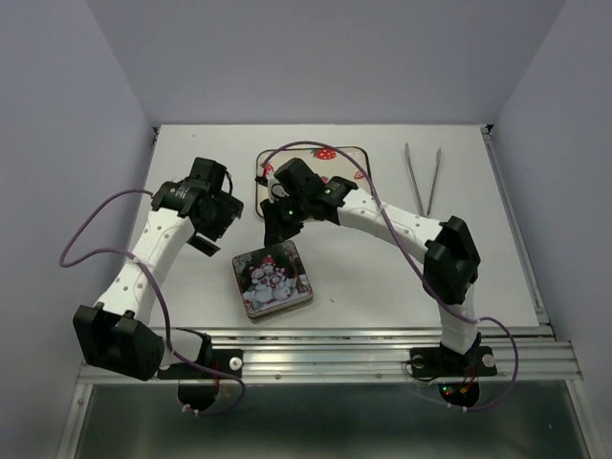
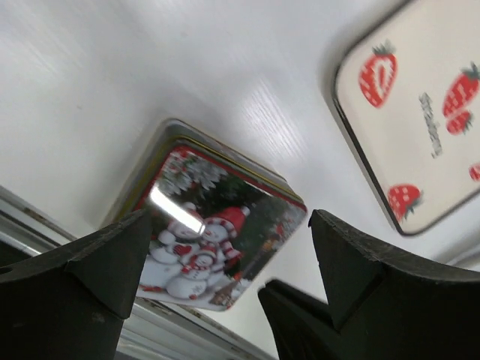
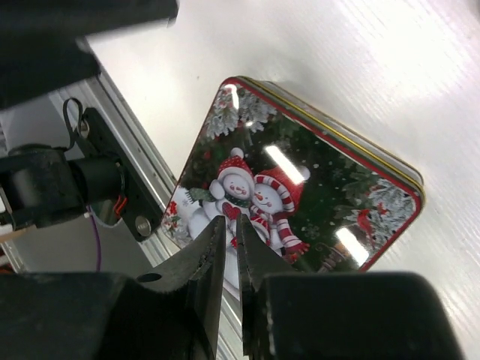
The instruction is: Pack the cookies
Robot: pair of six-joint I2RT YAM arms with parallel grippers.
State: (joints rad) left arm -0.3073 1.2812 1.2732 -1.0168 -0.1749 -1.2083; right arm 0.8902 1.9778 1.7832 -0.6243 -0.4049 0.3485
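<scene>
- Cookies: none showing in any view. They may be hidden under the right arm on the tray (image 1: 349, 153) or inside the tin (image 1: 273, 279); cannot tell.
- Handling, judged: small, light, brittle. Pinch gently across the edges.
- Tin: snowman lid on, at the near middle of the table (image 1: 382, 277).
- Left fingers (image 2: 90, 270): wide apart, empty, above the table beside the tin.
- Right fingers (image 3: 206, 262): nearly closed, nothing seen between.
- Writing: small print among the tray's strawberries, unreadable.
- Tweezers (image 1: 426, 208): far right.

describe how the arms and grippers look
The left arm and right arm have white links with black joints, each trailing a looping purple cable. The left gripper and right gripper have black, wedge-shaped fingers.
</scene>
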